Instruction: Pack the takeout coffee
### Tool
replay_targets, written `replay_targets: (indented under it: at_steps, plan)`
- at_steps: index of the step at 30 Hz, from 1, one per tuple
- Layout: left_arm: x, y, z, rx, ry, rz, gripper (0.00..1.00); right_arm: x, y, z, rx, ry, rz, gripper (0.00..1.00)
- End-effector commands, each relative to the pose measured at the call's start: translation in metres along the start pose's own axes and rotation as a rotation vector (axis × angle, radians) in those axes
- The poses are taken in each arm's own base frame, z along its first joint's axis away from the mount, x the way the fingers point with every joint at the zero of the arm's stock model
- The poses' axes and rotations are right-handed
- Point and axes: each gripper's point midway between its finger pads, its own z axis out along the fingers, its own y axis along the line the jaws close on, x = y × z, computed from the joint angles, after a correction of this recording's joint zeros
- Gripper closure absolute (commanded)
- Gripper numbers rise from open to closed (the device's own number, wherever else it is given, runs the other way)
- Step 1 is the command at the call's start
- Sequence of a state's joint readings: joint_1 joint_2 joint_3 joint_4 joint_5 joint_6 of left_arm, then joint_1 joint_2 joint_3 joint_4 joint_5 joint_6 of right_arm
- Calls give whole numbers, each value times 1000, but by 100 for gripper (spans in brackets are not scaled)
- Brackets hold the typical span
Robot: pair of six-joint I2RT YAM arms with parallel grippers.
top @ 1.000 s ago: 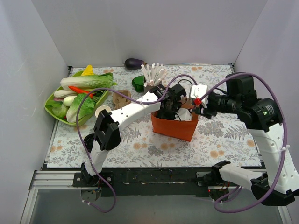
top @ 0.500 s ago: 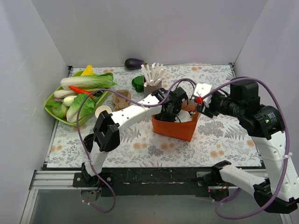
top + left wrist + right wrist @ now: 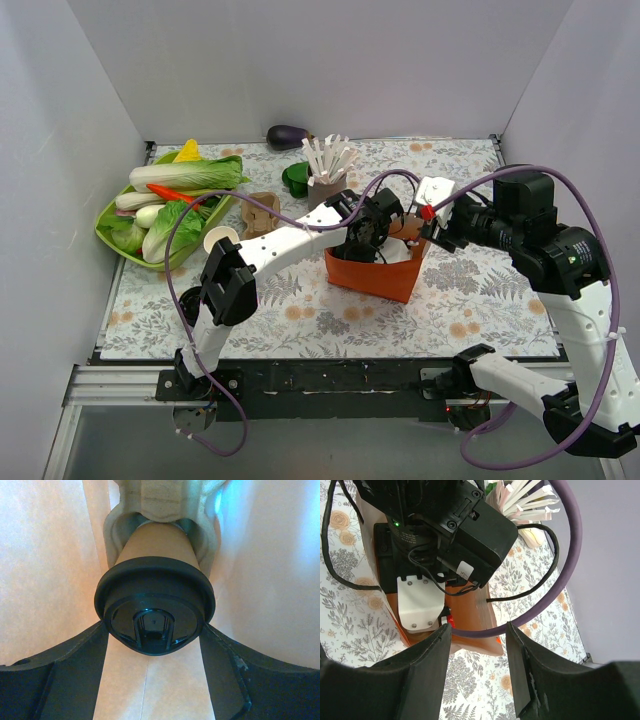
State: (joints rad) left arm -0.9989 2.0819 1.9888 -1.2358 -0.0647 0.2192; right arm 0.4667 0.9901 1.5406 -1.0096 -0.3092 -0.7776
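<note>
Floral table (image 3: 300, 300), grey walls. Veg tray (image 3: 105, 232) far left, stick cup (image 3: 325, 185) behind the orange bag (image 3: 375, 275). My left arm hides the bag mouth from above. Inside, my left gripper (image 3: 153, 627) clamps the takeout coffee (image 3: 155, 605) by its black lid, the brown cup seated in pale pulp (image 3: 160, 500). My right gripper (image 3: 477, 640) is spread by the bag rim. No change since half a second ago.

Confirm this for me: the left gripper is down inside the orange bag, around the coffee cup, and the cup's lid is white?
One detail is off: the lid is black, not white. The rest holds: the left wrist view shows the left gripper inside the orange bag, around the takeout coffee.
</note>
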Motion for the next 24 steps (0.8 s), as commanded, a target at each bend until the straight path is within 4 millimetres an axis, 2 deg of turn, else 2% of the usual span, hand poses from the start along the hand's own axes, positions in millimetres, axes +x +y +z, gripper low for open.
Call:
replay_targets:
  at_steps: [1,24]
  plan:
    - [15,-31,11,130,68,1,100,-10,-7,1,25,-40,6,44]
    - [10,-19,0,88,54,6,100,-7,-6,5,27,-38,16,44]
